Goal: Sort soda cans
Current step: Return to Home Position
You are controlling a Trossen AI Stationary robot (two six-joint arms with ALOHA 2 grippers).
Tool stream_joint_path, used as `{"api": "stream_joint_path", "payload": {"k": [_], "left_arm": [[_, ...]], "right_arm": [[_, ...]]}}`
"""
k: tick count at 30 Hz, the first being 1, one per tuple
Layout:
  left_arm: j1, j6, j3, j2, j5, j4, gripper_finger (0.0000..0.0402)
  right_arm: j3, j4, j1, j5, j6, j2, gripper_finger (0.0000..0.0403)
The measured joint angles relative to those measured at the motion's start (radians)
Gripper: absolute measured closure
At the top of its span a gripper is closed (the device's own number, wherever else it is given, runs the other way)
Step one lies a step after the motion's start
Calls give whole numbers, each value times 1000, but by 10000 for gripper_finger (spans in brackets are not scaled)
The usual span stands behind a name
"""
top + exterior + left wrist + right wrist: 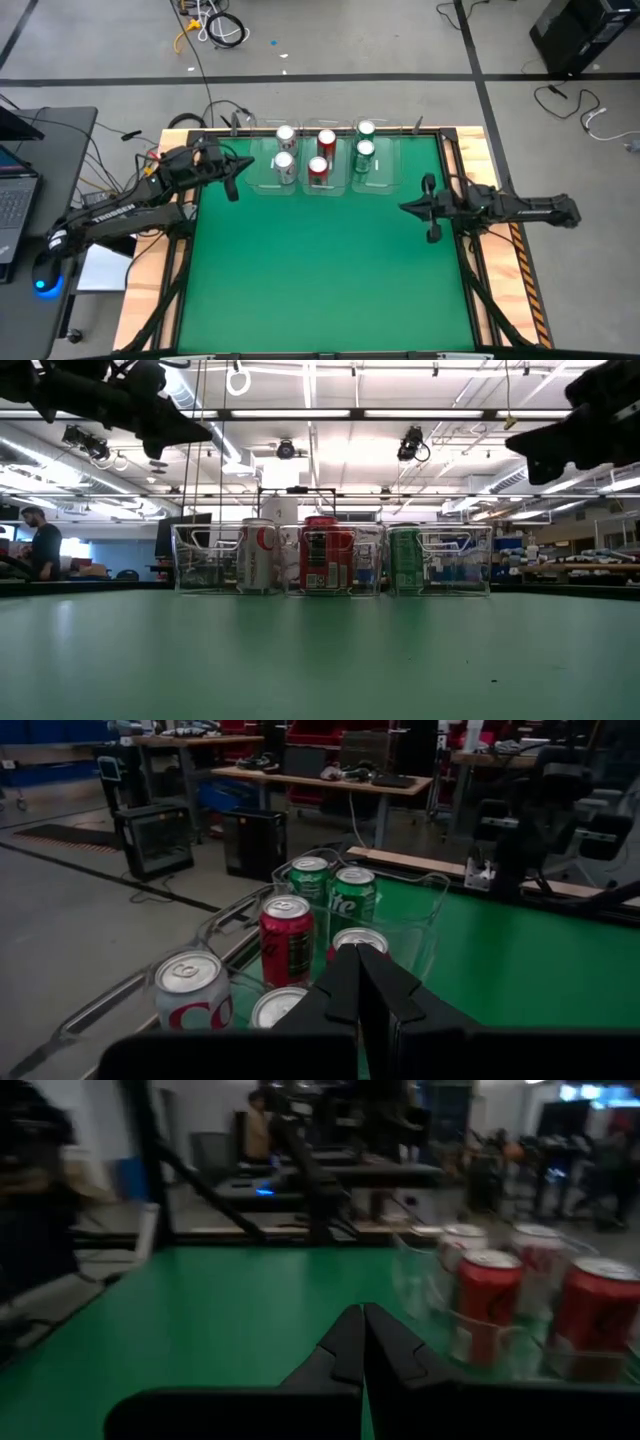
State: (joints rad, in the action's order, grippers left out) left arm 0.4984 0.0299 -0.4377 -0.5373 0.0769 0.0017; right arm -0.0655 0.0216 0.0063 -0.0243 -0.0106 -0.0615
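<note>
I am holding my left gripper (247, 163) raised in the air at the far left of the green-topped table (320, 280). Its two dark fingers (345, 985) are pressing flat together and grasping nothing, and its tip is pointing along the row of trays from the left end. My right gripper (405, 207) is hovering high over the table's right side, pointing inward, likewise clenching on nothing, well apart from the trays. The small cylindrical soda cans with shiny silver tops are all standing upright inside three clear rectangular plastic trays, which are sitting side by side along the table's far edge. The left clear tray (268, 183) is holding the front silver-grey can (284, 163) and the back silver-grey can (287, 133). The middle clear tray (338, 183) is holding the front red can (318, 168) and the back red can (326, 140). The right clear tray (385, 170) is holding the front green can (364, 152) and the back green can (366, 130). In each tray the two cans are standing close together, one behind the other. Beyond the table, a person in dark clothes (42, 545) is showing at the left of the low view.
</note>
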Motion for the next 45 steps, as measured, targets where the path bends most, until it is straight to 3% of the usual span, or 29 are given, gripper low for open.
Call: {"api": "stream_joint_path", "payload": {"k": [2, 6, 12, 18, 27, 38, 45], "left_arm": [[-8, 0, 0, 0, 0, 0, 401], [-20, 0, 0, 0, 1, 0, 401], [-29, -11, 1, 2, 2, -6, 401], [-39, -27, 1, 7, 7, 14, 401], [-189, -84, 22, 143, 12, 9, 401], [-372, -79, 146, 311, -195, 0, 401], [-440, -79, 272, 381, -149, 98, 401]], "right_arm": [[15, 40, 16, 6, 5, 58, 403], [28, 41, 36, -21, 13, 46, 403], [28, 24, 38, -143, 77, 59, 403], [28, 24, 30, -156, 59, 58, 403], [28, 25, 30, -157, 43, 57, 403], [28, 25, 30, -159, 49, 57, 403], [28, 26, 30, -159, 65, 57, 403]]}}
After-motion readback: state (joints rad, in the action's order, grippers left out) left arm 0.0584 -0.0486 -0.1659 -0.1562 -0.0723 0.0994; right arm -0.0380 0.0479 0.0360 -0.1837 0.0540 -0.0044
